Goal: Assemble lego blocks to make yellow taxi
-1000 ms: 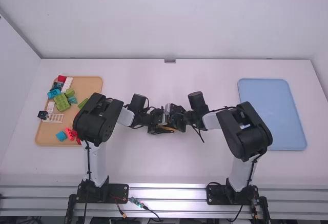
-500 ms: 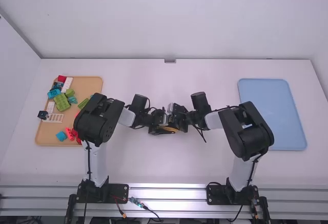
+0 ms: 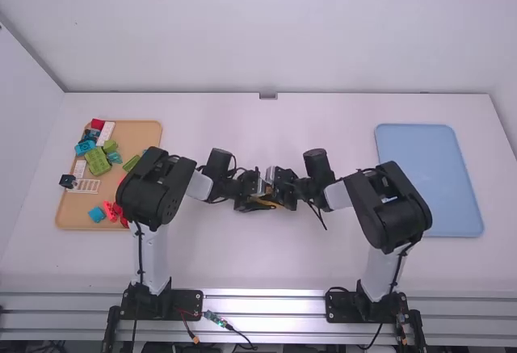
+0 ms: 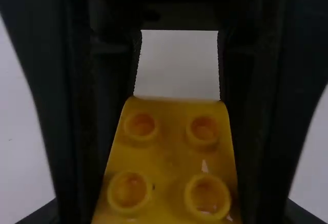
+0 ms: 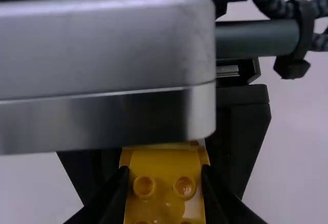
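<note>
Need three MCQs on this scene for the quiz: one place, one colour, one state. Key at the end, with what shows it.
1. On which side of the table is the blue tray?
A) left
B) middle
C) right

2. What colour is the block at the right gripper?
A) yellow
B) green
C) red

3. How are the right gripper's fingers?
A) spread wide, clear of the block
B) closed on the block's sides
C) closed on nothing

Key:
1: C, the high view has the tray beyond the right arm.
2: A, its studded face is yellow in both wrist views.
3: B, in the right wrist view a finger meets each side of the block.
</note>
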`<action>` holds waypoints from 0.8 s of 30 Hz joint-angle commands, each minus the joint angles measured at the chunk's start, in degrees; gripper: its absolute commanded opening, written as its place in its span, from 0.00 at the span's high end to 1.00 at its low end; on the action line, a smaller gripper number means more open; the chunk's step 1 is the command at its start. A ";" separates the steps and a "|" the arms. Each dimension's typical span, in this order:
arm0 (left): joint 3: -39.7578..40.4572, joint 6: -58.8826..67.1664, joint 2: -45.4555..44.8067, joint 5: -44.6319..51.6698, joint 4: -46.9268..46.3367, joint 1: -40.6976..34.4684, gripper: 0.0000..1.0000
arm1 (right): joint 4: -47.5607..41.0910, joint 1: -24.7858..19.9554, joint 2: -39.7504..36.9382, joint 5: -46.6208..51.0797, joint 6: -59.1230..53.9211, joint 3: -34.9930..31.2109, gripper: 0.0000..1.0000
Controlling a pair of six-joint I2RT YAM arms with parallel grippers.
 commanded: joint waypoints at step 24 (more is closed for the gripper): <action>-0.13 -0.96 1.12 0.63 0.13 0.66 0.76 | -8.61 2.05 0.70 2.82 -4.17 1.18 1.00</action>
